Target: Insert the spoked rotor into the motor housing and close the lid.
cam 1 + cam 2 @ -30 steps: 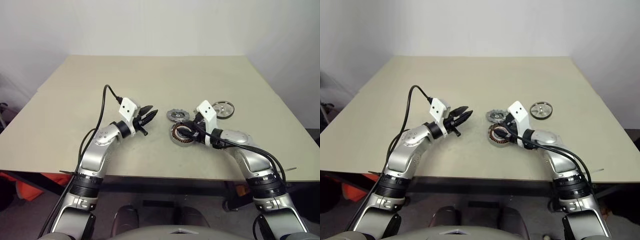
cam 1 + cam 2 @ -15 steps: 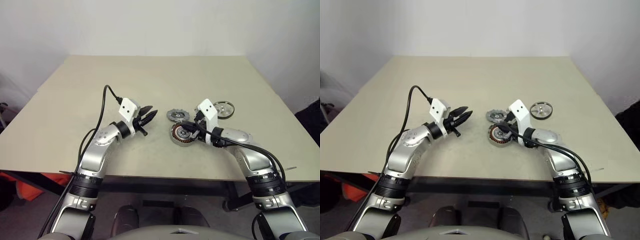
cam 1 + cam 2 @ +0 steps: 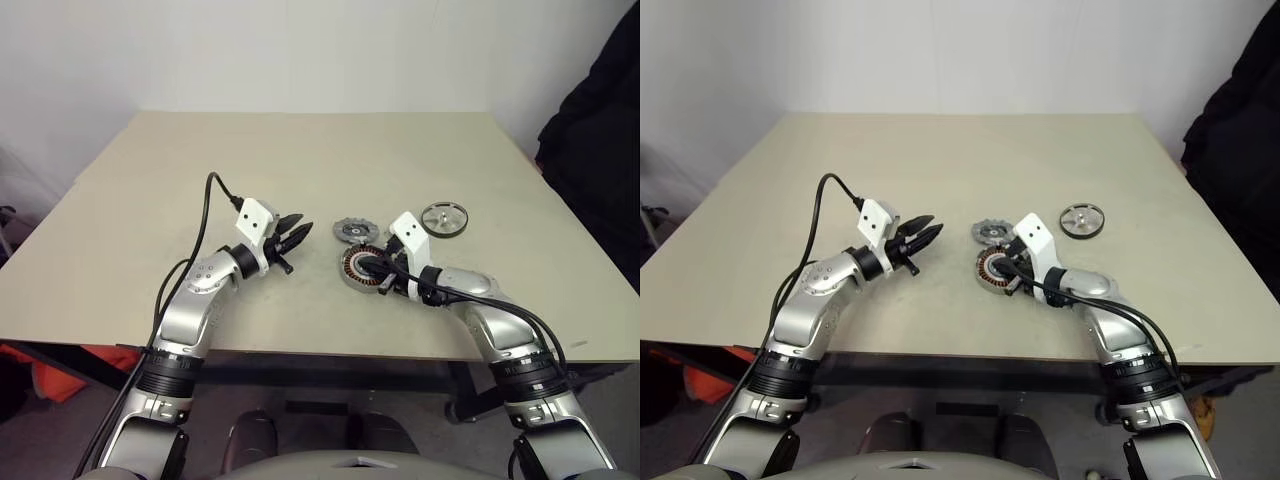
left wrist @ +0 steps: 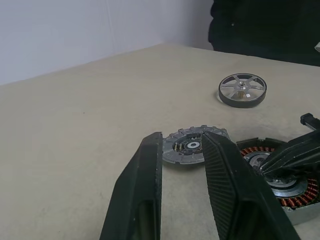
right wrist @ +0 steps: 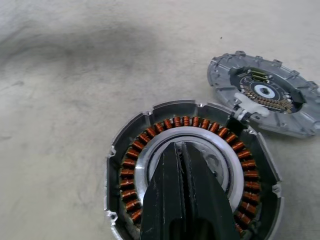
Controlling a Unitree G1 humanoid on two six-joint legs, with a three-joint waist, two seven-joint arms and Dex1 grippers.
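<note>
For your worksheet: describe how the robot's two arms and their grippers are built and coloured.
Both arms are rounded silver-grey metal segments joined by black rings, with a black cable looping along each. At each wrist sits a white angular camera block with small dark holes. The left gripper and right gripper each have two tapered black fingers with finely ribbed inner faces.

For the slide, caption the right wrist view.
Shut right hand poised over the motor housing hub, ringed by copper windings, the lid lying alongside on the table.
</note>
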